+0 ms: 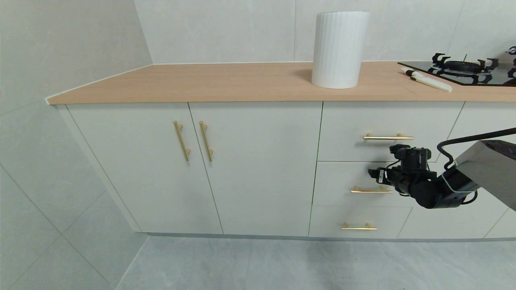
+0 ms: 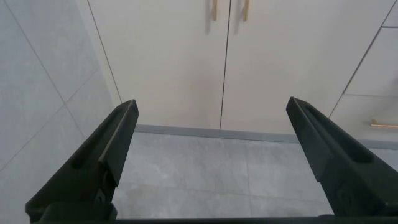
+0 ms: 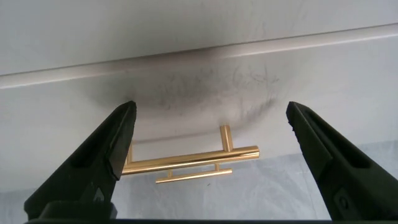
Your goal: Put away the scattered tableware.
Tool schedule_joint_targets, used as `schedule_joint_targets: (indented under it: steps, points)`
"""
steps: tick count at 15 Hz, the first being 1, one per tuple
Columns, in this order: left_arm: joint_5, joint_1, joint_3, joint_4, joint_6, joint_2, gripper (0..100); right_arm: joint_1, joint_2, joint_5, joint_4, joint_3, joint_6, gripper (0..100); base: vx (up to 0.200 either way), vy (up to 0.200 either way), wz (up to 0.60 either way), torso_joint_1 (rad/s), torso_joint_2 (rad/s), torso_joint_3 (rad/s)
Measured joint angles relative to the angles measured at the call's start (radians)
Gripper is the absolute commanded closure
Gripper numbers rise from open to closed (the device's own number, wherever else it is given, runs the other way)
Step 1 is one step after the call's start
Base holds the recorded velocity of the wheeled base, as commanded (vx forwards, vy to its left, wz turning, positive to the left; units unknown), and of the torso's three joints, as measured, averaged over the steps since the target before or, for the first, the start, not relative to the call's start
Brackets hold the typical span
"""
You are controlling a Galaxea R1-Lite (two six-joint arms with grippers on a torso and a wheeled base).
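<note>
Your right gripper (image 3: 211, 109) hung spread wide and empty, just in front of the middle drawer's handle (image 3: 193, 160). Your left gripper (image 2: 211, 106) was spread too, holding nothing, low before the cabinet doors (image 2: 174, 62). The white utensil (image 1: 429, 81) lay on the counter (image 1: 201, 82) beside the stove (image 1: 463, 70).

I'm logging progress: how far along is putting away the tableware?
Done: nothing visibly; two white utensils lie on the counter by the stove, and the drawers are shut. In hand: the open right gripper sits near the middle drawer handle, holding nothing. Left: open a drawer, stow the utensils.
</note>
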Motion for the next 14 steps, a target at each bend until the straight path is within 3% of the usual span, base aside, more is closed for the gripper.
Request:
schedule_joint_targets:
  steps: [3, 5, 11, 14]
  points:
    - [0.0, 0.001, 0.0, 0.0, 0.0, 0.0, 0, -0.001, -0.043, 0.0, -0.001, 0.047, 0.001, 0, 0.0, 0.0, 0.0, 0.0, 0.0, 0.0]
    - [0.0, 0.001, 0.0, 0.0, 0.0, 0.0, 0, -0.002, -0.135, 0.001, -0.013, 0.15, 0.002, 0, 0.0, 0.0, 0.0, 0.0, 0.0, 0.0]
    - [0.0, 0.001, 0.0, 0.001, 0.0, 0.0, 0, 0.009, -0.617, -0.095, -0.238, 0.652, -0.045, 0, 0.0, 0.0, 0.0, 0.0, 0.0, 0.0]
    - [0.0, 0.001, 0.0, 0.0, 0.0, 0.0, 0, 0.01, -0.959, -0.125, -0.272, 0.885, -0.104, 0, 0.0, 0.0, 0.0, 0.0, 0.0, 0.0]
